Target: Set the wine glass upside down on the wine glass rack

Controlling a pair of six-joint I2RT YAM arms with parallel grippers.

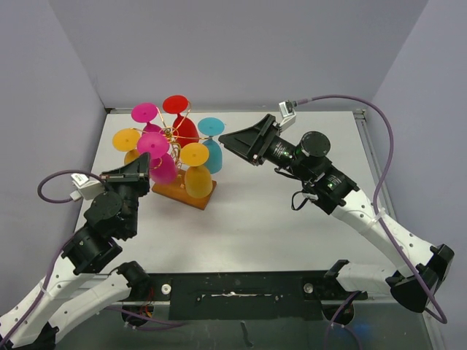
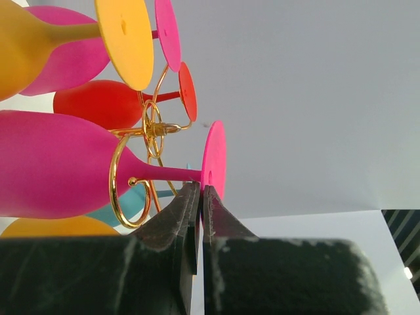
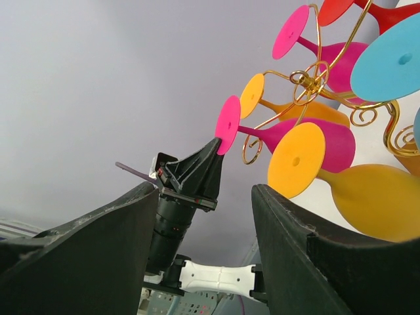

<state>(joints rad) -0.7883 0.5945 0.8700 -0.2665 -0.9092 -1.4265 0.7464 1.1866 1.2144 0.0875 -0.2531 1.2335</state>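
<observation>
The wine glass rack (image 1: 174, 134), gold wire on a wooden base (image 1: 180, 192), stands at the table's back left with several coloured glasses hanging upside down on it. The magenta wine glass (image 1: 162, 169) is held with its stem beside a gold curl (image 2: 119, 190). My left gripper (image 2: 200, 189) is shut, with the lower rim of that glass's round foot (image 2: 214, 157) pinched between its tips. In the right wrist view the left gripper (image 3: 197, 174) touches the magenta foot (image 3: 228, 125). My right gripper (image 1: 222, 138) hovers open just right of the rack, with nothing between its fingers (image 3: 308, 256).
Yellow (image 1: 198, 181), blue (image 1: 212, 154), red (image 1: 184, 130) and another pink glass (image 1: 144, 112) crowd the rack's arms. Grey walls close the table at the back and sides. A black bar (image 1: 233, 284) runs along the near edge between the arm bases.
</observation>
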